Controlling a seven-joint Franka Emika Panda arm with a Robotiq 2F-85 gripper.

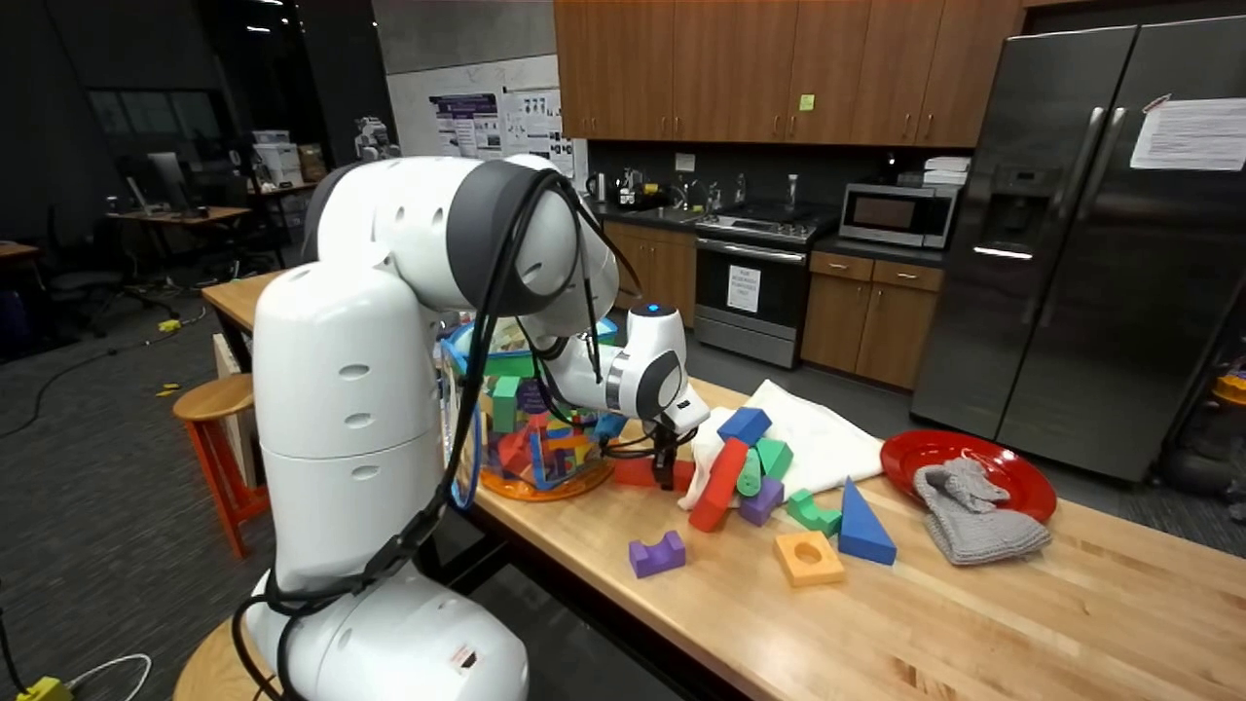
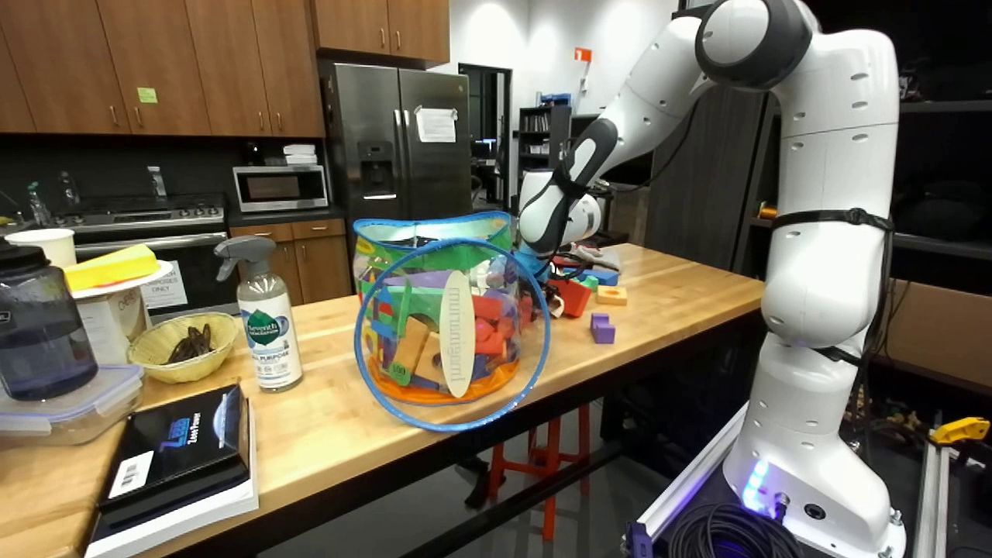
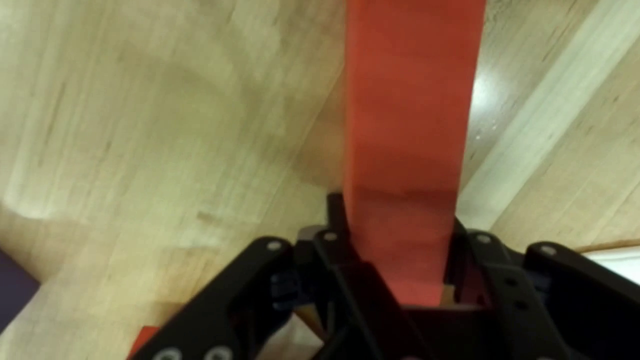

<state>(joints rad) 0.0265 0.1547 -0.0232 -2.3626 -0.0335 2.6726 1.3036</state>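
Brown cupboards (image 1: 769, 68) and a steel fridge (image 1: 1119, 273) stand behind a pale wooden table (image 1: 1051, 623), where the claw (image 3: 397, 225) has hold of a long red block (image 3: 410, 125). Its two black fingers (image 3: 336, 212) press on opposite sides of the block near one end, spread no wider than that block. In an exterior view the block sits low by the tabletop, between a clear bag (image 1: 535, 492) and a heap of loose blocks (image 1: 749, 474) (whether it rests on the wood or hangs just above, I can't tell). Its far end runs out of the top of the wrist view, and the fingers cover part of its sides. One purple corner (image 3: 14, 287) and one red corner (image 3: 142, 337) are cut off at that view's edges. In an exterior view the bag and its round lid (image 2: 457, 333) stand partly in front of the claw, so little of the grip can be made out there. Apart from the held one, nine blocks lie loose: one leaning red block (image 1: 718, 490), two blue blocks (image 1: 745, 425), three green blocks (image 1: 774, 458), two purple blocks (image 1: 657, 560) and one yellow block (image 1: 818, 572) with a round hole. The bag holds many more, too jumbled to count. Farther out are one white cloth (image 1: 827, 448), one red plate (image 1: 905, 454) and one grey knitted cloth (image 1: 988, 531) draped over its rim; past the bag stand one spray bottle (image 2: 269, 329) and one yellow basket (image 2: 178, 373).
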